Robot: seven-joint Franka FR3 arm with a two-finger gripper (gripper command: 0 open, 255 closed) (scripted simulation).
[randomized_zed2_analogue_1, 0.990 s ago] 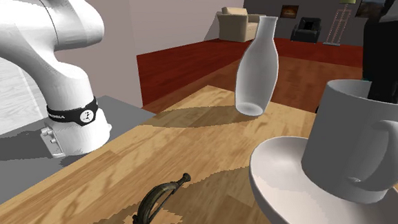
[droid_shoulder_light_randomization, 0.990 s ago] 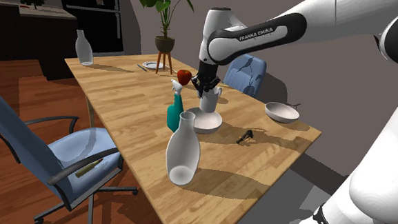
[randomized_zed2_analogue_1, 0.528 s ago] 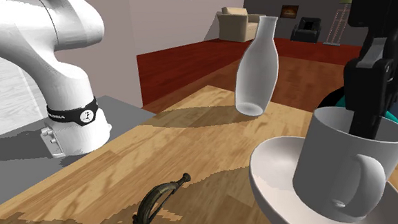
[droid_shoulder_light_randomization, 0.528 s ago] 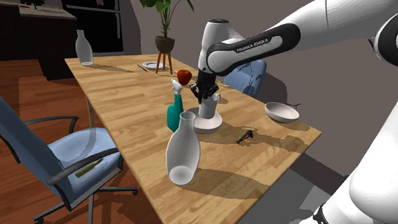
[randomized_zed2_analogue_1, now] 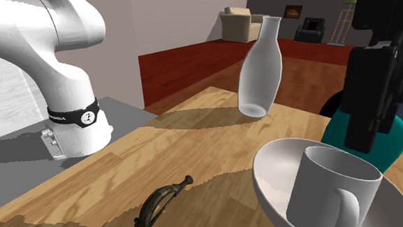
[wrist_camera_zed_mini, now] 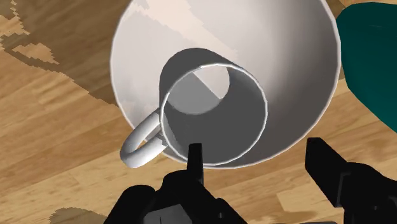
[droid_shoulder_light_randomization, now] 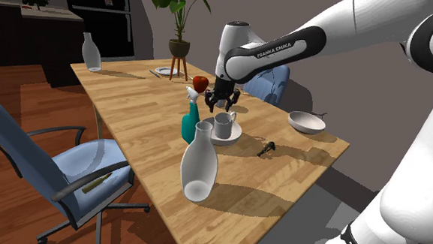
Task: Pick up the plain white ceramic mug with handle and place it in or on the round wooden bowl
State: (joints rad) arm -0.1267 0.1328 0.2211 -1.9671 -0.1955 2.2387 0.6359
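Note:
The white mug (droid_shoulder_light_randomization: pixel 224 125) stands upright inside the shallow round bowl (droid_shoulder_light_randomization: pixel 237 134), which is drawn pale white, near the middle of the wooden table. In the second exterior view the mug (randomized_zed2_analogue_1: pixel 333 195) rests on the floor of the bowl (randomized_zed2_analogue_1: pixel 268 181), handle towards the camera. My black gripper (droid_shoulder_light_randomization: pixel 223 104) hovers just above the mug's rim with its fingers apart, holding nothing. In the wrist view I look down into the mug (wrist_camera_zed_mini: pixel 213 108) in the bowl (wrist_camera_zed_mini: pixel 286 51), with the gripper (wrist_camera_zed_mini: pixel 254 153) open over the rim.
A teal spray bottle (droid_shoulder_light_randomization: pixel 189 121) stands right beside the bowl, with a red apple (droid_shoulder_light_randomization: pixel 200 83) behind it. A tall white vase (droid_shoulder_light_randomization: pixel 199 163) sits nearer the table's front edge. A second white bowl (droid_shoulder_light_randomization: pixel 306 122) and a small dark object (droid_shoulder_light_randomization: pixel 267 150) lie towards the shoulder view's right.
The mug came down into the bowl and now rests there. The fingers, earlier clamped on its rim, have opened and let it go, and the gripper is about as high as before.

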